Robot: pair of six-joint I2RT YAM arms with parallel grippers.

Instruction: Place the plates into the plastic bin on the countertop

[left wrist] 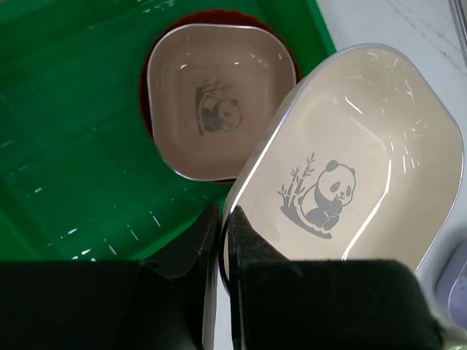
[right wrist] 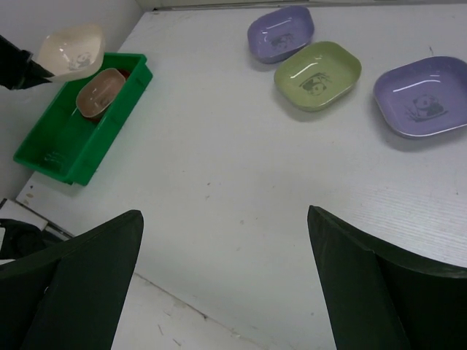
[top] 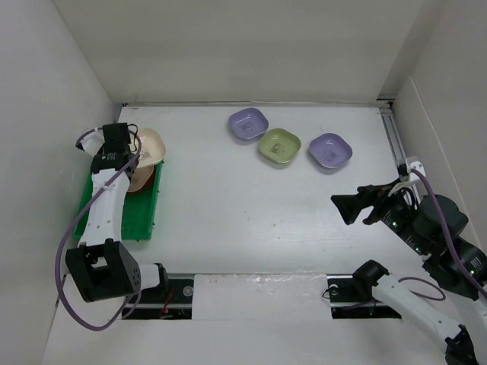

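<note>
**Loading bin: roughly half done, three dishes outstanding**

Countertop (top: 228, 220) carries the plastic bin (top: 146, 220) at its left edge. The bin holds a brownish-pink dish (left wrist: 215, 98) on a red-brown plate (left wrist: 219, 16). Left gripper (left wrist: 222, 240) pinches the cream dish (left wrist: 357, 168) by its rim above the bin's far end. Left lilac dish (top: 248, 123), olive-green dish (top: 279, 147) and right lilac dish (top: 330, 150) wait outside. Right gripper (right wrist: 225, 215) gapes wide, empty.

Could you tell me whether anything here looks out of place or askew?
Only the cream dish: pinched by its rim in the left gripper, it hangs tilted above the green bin. Nothing looks spilled or damaged.
</note>
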